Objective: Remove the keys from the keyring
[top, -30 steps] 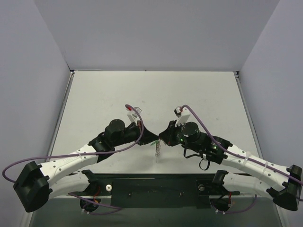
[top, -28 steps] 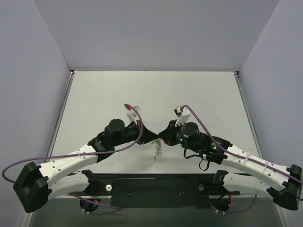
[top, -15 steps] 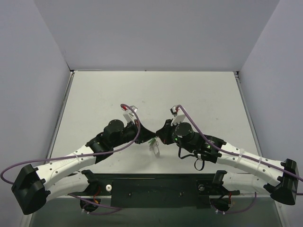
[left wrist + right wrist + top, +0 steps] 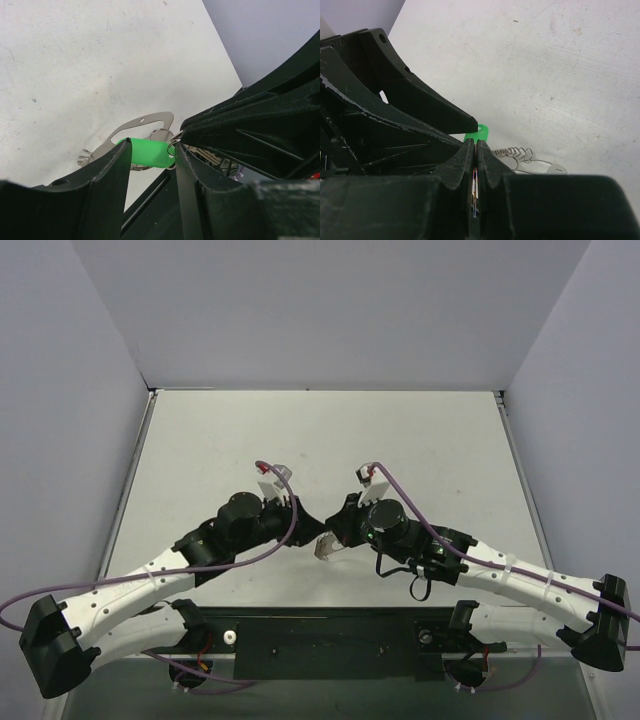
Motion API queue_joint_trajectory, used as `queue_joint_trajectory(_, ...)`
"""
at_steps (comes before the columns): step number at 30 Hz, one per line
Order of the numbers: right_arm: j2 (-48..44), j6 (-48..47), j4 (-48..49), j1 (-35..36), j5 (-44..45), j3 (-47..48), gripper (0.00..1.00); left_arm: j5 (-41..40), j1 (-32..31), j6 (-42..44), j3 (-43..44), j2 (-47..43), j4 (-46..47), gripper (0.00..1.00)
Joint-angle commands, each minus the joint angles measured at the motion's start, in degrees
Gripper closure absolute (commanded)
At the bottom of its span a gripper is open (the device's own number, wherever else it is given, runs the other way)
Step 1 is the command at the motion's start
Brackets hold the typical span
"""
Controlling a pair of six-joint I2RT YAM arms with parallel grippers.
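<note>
My left gripper [image 4: 151, 150] is opening around a green plastic tag [image 4: 147, 152] that hangs on the keyring [image 4: 160, 133], a thin wire ring. My right gripper [image 4: 473, 142] is shut, tip to tip with the left one, and pinches a thin silver key [image 4: 474, 190] edge-on between its pads. Slim silver keys [image 4: 205, 155] show under the right fingers in the left wrist view. The short linked chain [image 4: 514, 151] and a flat silver metal plate [image 4: 554, 169] hang off the ring above the table. In the top view the grippers [image 4: 312, 532] [image 4: 336, 533] meet over the bunch [image 4: 326, 548].
The pale table top [image 4: 330, 440] lies beyond the grippers. The black base rail [image 4: 330, 640] runs along the near edge just under the bunch. Purple cables loop over both wrists. Grey walls stand on three sides.
</note>
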Motion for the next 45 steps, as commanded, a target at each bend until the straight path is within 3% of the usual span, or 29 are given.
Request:
queue_joint_trajectory(1, 0.45, -0.07, 1.80, 1.84, -7.46, 2.19, 1.00, -0.30, -0.41, 7.80, 5.28, -2.92, 1.53, 0.48)
queue_joint_trajectory(6, 0.54, -4.02, -1.37, 0.61, -13.15, 3.86, 1.00, 5.32, 0.64, 17.48, 8.88, -3.01, -3.39, 0.44)
queue_joint_trajectory(11, -0.42, -5.96, -5.40, -2.55, -17.65, 4.91, 1.00, 14.27, 3.19, 22.85, 12.57, -1.70, -7.70, 0.43)
queue_joint_trajectory(14, -0.86, -6.14, -5.76, -4.23, -20.64, 4.92, 1.00, 19.72, 4.42, 25.22, 14.25, -1.78, -8.93, 0.38)
queue_joint_trajectory(20, -0.86, -7.64, -6.55, -5.11, -25.92, 5.97, 1.00, 31.06, 6.53, 27.08, 13.73, -3.19, -6.21, 0.31)
queue_joint_trajectory(27, -2.00, -9.04, -6.81, -8.27, -36.63, 7.46, 1.00, 47.32, 12.50, 24.19, 11.53, -3.02, -0.67, 0.32)
queue_joint_trajectory(33, -3.24, -9.48, -6.73, -10.64, -39.63, 8.17, 1.00, 52.96, 14.18, 22.34, 11.00, 0.15, 1.42, 0.38)
queue_joint_trajectory(45, -4.73, -8.60, -6.81, -11.26, -36.91, 10.10, 1.00, 52.79, 13.66, 14.34, 5.90, 1.64, 13.03, 0.40)
